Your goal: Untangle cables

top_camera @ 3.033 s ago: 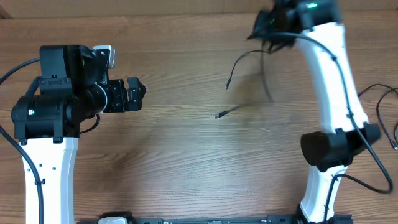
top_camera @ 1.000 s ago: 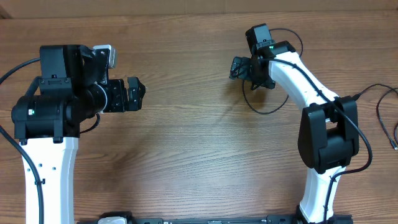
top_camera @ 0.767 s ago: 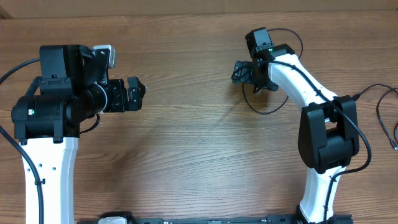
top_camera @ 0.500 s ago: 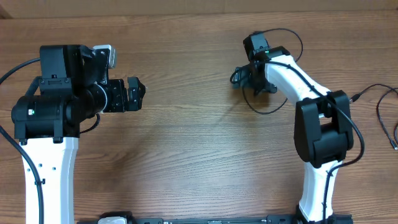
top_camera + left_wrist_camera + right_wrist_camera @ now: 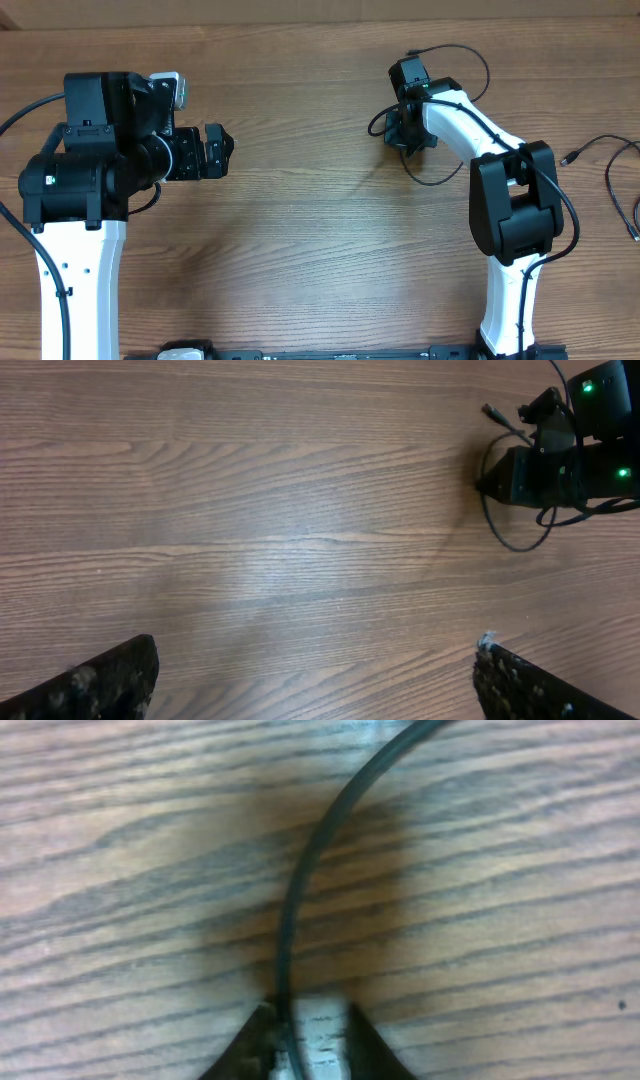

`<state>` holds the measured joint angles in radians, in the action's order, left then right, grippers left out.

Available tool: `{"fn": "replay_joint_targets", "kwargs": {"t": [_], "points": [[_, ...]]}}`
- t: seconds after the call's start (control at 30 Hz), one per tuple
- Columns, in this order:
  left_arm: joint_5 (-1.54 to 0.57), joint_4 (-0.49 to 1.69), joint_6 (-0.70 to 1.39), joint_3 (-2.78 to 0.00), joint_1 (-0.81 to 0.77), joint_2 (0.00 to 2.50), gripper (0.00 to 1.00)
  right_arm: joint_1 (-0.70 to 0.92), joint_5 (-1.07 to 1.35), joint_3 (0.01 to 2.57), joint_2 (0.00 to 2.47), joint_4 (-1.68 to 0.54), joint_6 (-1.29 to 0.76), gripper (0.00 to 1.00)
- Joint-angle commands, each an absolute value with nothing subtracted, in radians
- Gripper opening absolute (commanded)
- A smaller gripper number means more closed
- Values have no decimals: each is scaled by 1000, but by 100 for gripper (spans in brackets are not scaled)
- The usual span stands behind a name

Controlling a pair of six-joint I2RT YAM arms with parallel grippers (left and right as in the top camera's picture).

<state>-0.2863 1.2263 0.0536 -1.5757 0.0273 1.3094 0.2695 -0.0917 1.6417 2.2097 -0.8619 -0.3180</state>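
One cable [image 5: 292, 910] between right gripper's still-open fingers, left gripper [image 5: 318, 682] spread, more cables [image 5: 609, 182] rightward.

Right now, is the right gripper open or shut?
Slightly open, closing on the cable. In the wrist view the right gripper has its jaws nearly together, with the thin black cord between them, not yet pinched.

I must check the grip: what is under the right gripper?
A cable lies on the table and enters the right gripper; its part past the fingertips is hidden.
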Motion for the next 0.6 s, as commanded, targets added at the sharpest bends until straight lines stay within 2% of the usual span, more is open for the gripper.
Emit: {"fn": "replay_joint_targets", "kwargs": {"t": [0.0,0.13,0.27,0.47,0.57], "points": [[-281,1226,67,-1589,24,1308,100,269,-104,1638,2237,-864,-323,4],[-281,1226,67,-1589,24,1308,100,264,-105,1684,2233,-895,-307,4],[-281,1226,67,-1589,24,1308,100,243,-164,1844,2206,-995,-305,4],[-281,1226,67,-1589,24,1308,100,194,-336,2219,2186,-1152,-305,4],[-281,1226,67,-1589,24,1308,100,147,-424,2381,2186,-1164,-305,4]]}}
